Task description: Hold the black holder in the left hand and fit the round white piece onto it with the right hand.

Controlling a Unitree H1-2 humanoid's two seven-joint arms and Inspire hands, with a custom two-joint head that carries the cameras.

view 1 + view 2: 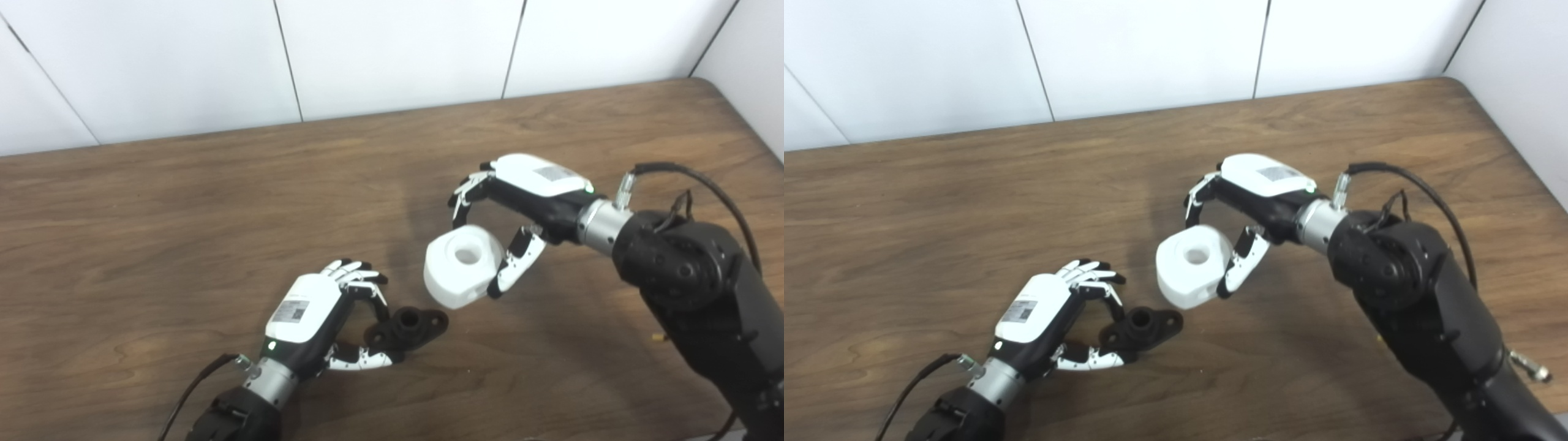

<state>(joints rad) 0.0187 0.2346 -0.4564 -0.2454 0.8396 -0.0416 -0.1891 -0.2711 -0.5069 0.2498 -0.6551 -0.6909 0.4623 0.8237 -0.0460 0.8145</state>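
near the front edge of a wooden bench [184,202], the left hand [318,312] pinches a black holder [407,327] between curled fingers and thumb, low over the wood. just beyond it, the right hand [520,208] carries the round white piece [462,264], fingers wrapped loosely round its side, hole facing up. the hole is tilted and off to one side of the holder's post, so the piece could jam, or slip from that light grip.
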